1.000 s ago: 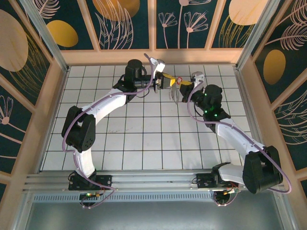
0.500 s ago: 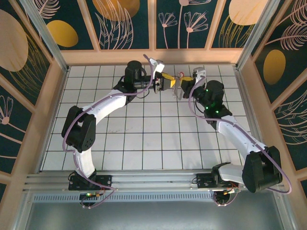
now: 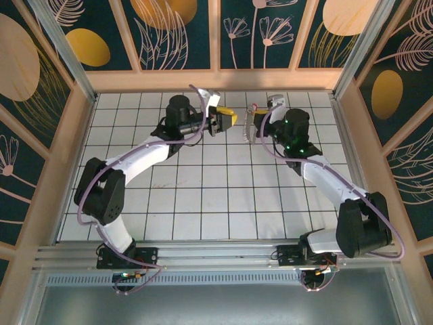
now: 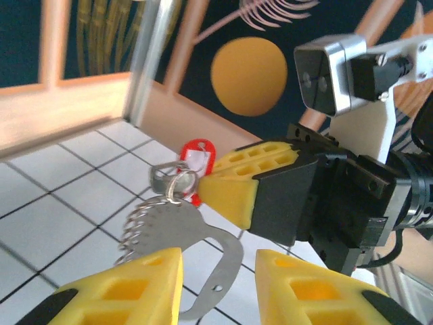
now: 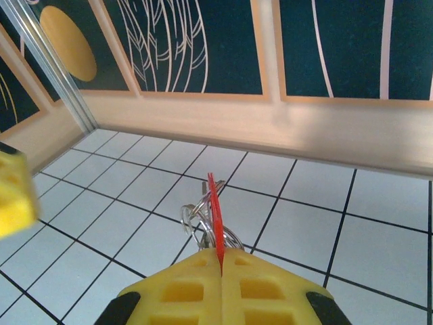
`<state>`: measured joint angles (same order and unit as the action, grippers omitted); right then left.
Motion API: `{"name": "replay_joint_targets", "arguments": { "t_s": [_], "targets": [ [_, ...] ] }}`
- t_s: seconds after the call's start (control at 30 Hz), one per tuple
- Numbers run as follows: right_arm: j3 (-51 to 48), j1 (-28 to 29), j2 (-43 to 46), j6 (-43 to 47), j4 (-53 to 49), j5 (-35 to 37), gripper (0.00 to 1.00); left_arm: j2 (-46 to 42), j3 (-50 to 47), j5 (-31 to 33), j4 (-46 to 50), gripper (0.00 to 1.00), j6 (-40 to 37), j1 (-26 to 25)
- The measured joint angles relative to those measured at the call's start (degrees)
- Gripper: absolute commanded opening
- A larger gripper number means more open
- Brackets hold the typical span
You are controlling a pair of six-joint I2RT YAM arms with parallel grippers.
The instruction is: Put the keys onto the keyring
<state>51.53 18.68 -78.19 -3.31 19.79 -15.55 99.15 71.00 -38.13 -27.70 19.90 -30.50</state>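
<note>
**Key pinched in R jaws; L jaws open beside the hanging ring**

R jaws: closed tight, yellow fingertips point(image 5: 196, 291) pressed together on the small red-headed key point(image 5: 215, 217). In the R wrist view the key is edge-on, its head sticking up out of the pinch. In the L wrist view the red head shows just behind the R fingertip.

The pale silver keyring point(image 4: 172, 233), a flat oval loop w/ a bumpy coil-like strip on one side, hangs below the key. It's off the white gridded bench point(image 3: 203, 196), near the bench's far edge. A small wire ring sits where key & keyring meet; can't tell if the key is threaded on.

L jaws: partly open, holding nothing. Their yellow fingertips point(image 4: 135, 291) stand apart at the bottom of the L wrist view. The keyring's lower end shows in the gap, beyond the tips, not touching.

In the top view the L tips point at the R ones, near but apart, w/ the keyring between the two.
</note>
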Motion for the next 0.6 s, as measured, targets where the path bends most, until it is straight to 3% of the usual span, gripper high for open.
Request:
{"name": "replay_joint_targets", "arguments": {
  "t_s": [0.3, 0.6],
  "targets": [
    [5.46, 1.18, -10.03, -0.50, -0.07, -1.27, 0.00, -7.32, -9.42, 6.58, -3.82, 0.36, 3.13, 5.97],
    [17.42, 7.65, -24.79, -3.23, 0.98, -2.60, 0.00, -10.34, -12.52, 8.70, -4.22, 0.36, 3.30, 6.62]
  ]
}}
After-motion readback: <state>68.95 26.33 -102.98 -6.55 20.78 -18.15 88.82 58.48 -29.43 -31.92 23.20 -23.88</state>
